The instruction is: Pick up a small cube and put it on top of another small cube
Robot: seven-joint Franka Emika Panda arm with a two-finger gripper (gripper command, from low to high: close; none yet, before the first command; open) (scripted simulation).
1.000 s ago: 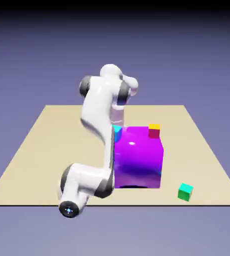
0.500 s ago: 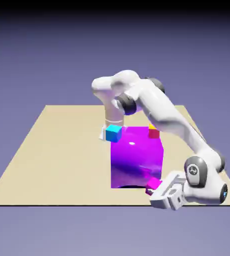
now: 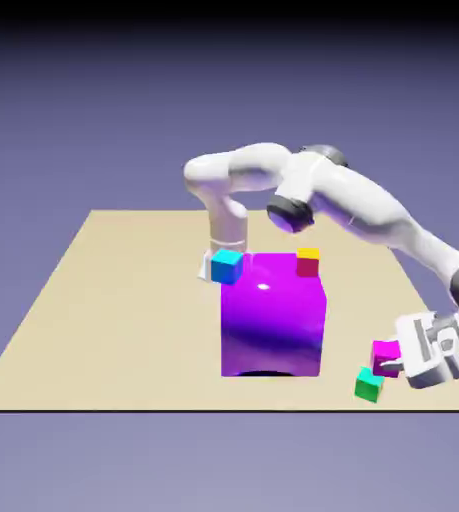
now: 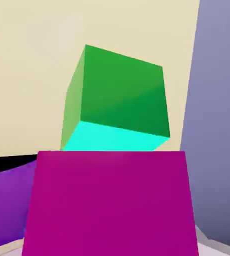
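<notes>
Currently, the magenta cube (image 3: 385,359) is gripped by the gripper (image 3: 393,364), its jaws drawn in against the sides; in the hand view the fingertips are mostly hidden by the cube. The hand is tilted, reached in from the exterior view's right. The green-teal cube (image 3: 369,386) is seen on the table (image 3: 123,330), at the near right, close to the edge. In the exterior view the magenta cube is shown just above it and slightly to the right; whether the two are touching cannot be told for certain. In the hand view, part of the green-teal cube is covered by the held one. The big purple block (image 3: 273,320) is seated left of both, near the middle. A red cube with a yellow top (image 3: 308,263) is noted at its far right, and a light-blue cube (image 3: 227,267) at its far left.
</notes>
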